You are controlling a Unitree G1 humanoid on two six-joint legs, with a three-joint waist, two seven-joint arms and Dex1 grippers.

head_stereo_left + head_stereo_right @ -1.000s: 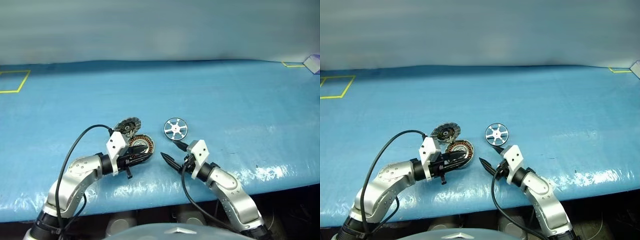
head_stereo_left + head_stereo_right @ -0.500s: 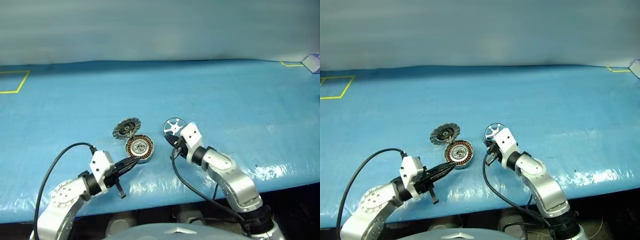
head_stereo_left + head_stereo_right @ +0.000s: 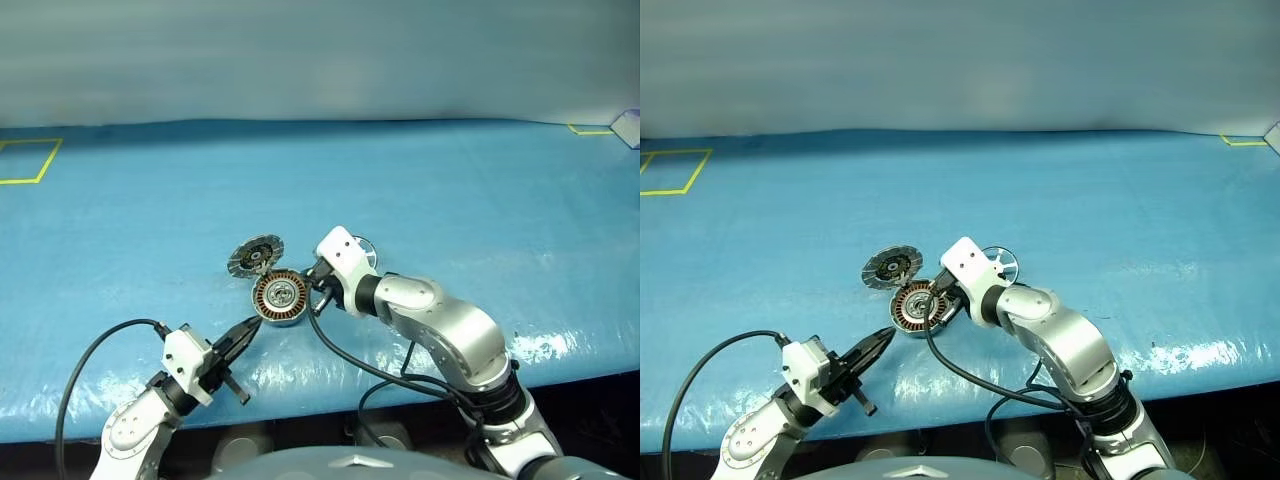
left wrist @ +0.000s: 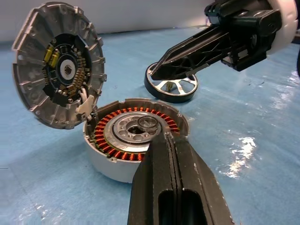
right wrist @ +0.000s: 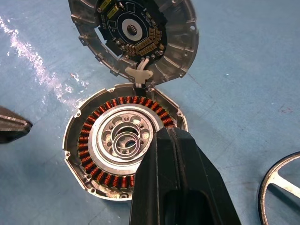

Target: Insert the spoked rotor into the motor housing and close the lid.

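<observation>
Oddly, the right gripper hovers pinched empty over the motor housing, whose lid stands open at 11 o'clock to receive the spoked rotor, which lies on the surface at its 2 o'clock. The left gripper, pinched empty too, waits at 7 o'clock, seemingly to steady the housing.

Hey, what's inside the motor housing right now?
Inside the motor housing are a copper-coloured winding ring and a central bearing; no rotor. The spoked rotor lies beside it. The right gripper covers part of the ring.
</observation>
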